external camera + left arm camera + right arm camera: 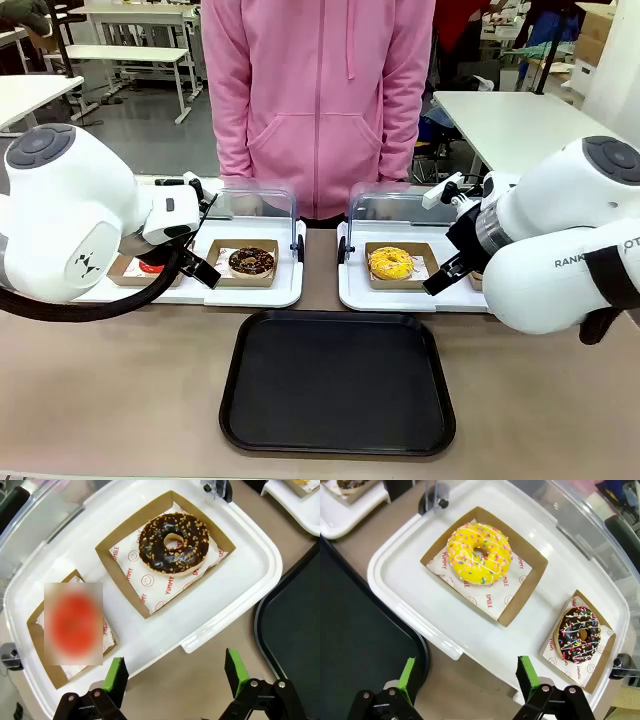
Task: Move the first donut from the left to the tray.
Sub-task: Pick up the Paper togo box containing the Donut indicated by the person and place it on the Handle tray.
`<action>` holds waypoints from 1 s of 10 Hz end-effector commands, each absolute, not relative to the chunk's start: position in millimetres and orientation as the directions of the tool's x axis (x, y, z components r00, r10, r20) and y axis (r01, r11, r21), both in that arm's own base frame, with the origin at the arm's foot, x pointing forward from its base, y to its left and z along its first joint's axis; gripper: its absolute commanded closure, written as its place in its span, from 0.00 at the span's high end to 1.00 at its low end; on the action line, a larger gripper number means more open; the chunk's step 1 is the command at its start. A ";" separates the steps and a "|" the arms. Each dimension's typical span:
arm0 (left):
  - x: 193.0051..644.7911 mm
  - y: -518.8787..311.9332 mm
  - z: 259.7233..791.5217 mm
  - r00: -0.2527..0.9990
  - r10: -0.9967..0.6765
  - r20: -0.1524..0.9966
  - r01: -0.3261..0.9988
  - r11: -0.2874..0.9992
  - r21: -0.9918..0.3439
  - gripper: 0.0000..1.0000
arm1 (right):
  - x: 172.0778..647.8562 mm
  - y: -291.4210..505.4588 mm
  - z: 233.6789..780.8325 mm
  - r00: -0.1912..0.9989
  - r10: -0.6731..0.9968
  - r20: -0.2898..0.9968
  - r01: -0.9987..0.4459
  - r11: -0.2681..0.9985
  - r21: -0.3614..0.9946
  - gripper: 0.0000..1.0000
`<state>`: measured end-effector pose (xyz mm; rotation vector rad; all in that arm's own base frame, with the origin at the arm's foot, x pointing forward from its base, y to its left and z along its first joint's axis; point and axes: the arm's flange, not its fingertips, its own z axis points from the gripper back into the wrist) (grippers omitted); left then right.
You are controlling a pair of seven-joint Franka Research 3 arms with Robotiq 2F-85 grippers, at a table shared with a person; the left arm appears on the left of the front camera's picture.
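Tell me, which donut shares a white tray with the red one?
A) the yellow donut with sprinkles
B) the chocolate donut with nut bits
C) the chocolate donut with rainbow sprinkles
B: the chocolate donut with nut bits sits beside the red donut on the left white tray; the yellow donut lies on the other white tray.

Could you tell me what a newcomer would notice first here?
A person in a pink hoodie stands across the table. Before them, white trays hold a nut-topped chocolate donut, a yellow sprinkled donut and, far left, partly behind the left arm, the red-glazed donut. A large black tray lies nearest the camera.
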<state>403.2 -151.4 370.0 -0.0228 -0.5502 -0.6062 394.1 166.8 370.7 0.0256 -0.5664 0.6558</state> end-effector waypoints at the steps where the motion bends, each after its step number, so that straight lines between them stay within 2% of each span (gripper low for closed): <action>1: 403.2 -151.4 370.1 0.683 -0.535 0.497 0.547 0.826 0.138 1.00 | 394.1 166.8 370.7 0.647 0.570 0.506 -0.584 0.798 -0.152 1.00; 10: 403.1 -151.5 370.0 0.683 -0.534 0.497 0.546 0.826 0.137 1.00 | 394.1 166.8 370.7 0.647 0.570 0.506 -0.584 0.798 -0.152 1.00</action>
